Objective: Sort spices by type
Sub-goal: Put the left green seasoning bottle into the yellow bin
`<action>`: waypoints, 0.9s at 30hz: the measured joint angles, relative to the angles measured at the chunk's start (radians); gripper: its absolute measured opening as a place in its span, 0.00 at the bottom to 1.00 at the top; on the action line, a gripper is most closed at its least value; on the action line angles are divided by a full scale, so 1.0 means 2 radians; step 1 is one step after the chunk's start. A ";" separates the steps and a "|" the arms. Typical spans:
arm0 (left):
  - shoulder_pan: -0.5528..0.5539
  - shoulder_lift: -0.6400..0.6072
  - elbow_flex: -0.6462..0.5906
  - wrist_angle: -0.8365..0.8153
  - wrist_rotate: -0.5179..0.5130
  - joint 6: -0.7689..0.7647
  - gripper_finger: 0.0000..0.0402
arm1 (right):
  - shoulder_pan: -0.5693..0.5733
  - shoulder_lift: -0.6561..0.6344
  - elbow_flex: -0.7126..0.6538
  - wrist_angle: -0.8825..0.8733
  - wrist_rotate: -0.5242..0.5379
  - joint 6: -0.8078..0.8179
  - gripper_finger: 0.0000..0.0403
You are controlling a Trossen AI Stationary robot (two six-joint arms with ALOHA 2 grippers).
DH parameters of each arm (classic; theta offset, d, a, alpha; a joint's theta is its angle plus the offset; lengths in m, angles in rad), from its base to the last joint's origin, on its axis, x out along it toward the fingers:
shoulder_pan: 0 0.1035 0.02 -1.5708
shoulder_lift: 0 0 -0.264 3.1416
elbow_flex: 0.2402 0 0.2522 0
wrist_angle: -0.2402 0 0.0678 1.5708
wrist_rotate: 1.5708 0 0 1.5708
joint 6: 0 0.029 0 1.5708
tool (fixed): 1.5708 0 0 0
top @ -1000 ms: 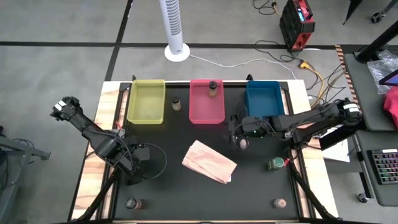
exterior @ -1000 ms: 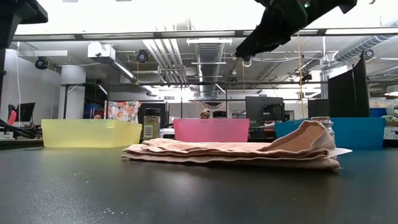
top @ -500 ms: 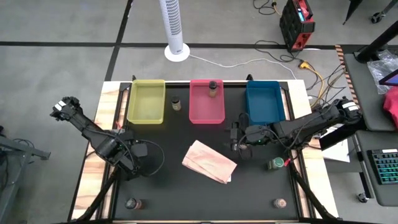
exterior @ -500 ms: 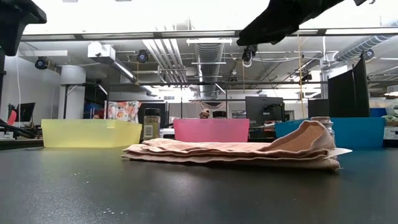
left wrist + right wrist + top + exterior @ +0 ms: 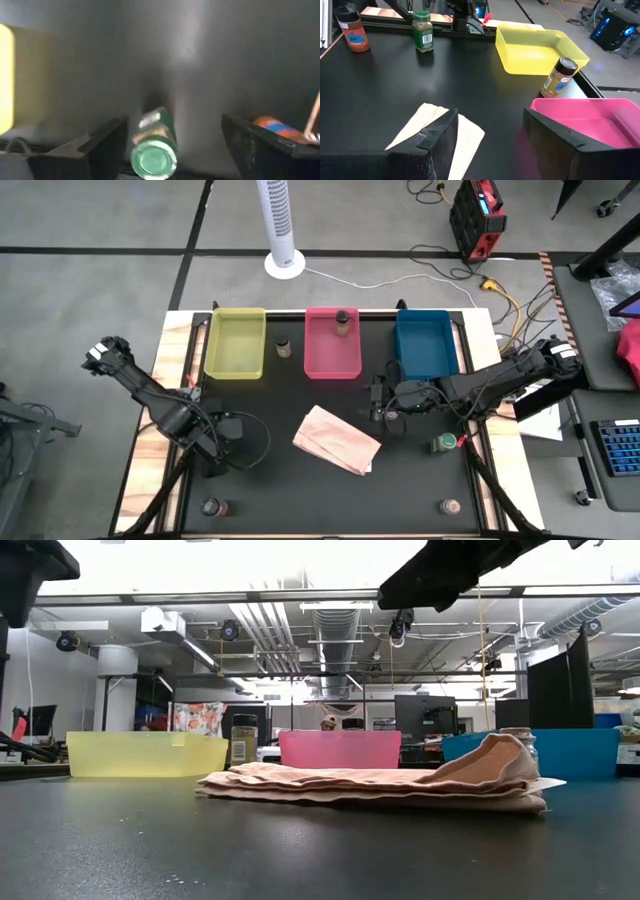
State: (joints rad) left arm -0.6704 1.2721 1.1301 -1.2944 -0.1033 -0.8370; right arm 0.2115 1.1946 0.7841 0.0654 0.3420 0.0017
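A green spice jar [image 5: 153,146] with a green cap stands upright on the black table [image 5: 300,490], between the open fingers of my left gripper [image 5: 175,135]. The fingers stand on either side of it with gaps, and the jar [image 5: 422,31] also shows in the right wrist view. My right gripper [image 5: 378,398] is open and empty, raised above the table [image 5: 395,595] right of the cloth. A brown jar [image 5: 283,346] stands between the yellow and pink trays. Another [image 5: 342,320] stands in the pink tray. Single jars stand at right [image 5: 445,443], near left [image 5: 212,507] and near right [image 5: 451,506].
Yellow tray [image 5: 236,368], pink tray [image 5: 330,368] and blue tray [image 5: 424,370] line the far edge. A pinkish-tan folded cloth [image 5: 336,439] lies flat mid-table. Bare black table lies between the cloth and the near edge. Cables, a fan and a desk lie beyond the table.
My right gripper has shifted a little toward the table's left. It has tipped from pointing down to nearly level, ending slightly higher in the low view. The jars and the cloth have stayed in place.
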 joint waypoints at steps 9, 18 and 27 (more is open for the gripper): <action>-0.009 -0.001 0.000 -0.017 0.093 -0.028 0.75 | 0.000 0.000 0.000 0.001 0.000 0.000 0.53; -0.034 -0.001 0.000 -0.042 0.061 -0.018 0.75 | 0.000 0.000 -0.001 0.000 0.000 -0.001 0.53; -0.034 -0.001 -0.002 -0.041 0.048 -0.026 0.75 | 0.000 0.000 -0.002 -0.004 0.000 -0.006 0.53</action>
State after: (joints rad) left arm -0.7383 1.2701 1.1265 -1.3761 -0.0078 -0.8895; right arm 0.2111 1.1946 0.7801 0.0575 0.3416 -0.0097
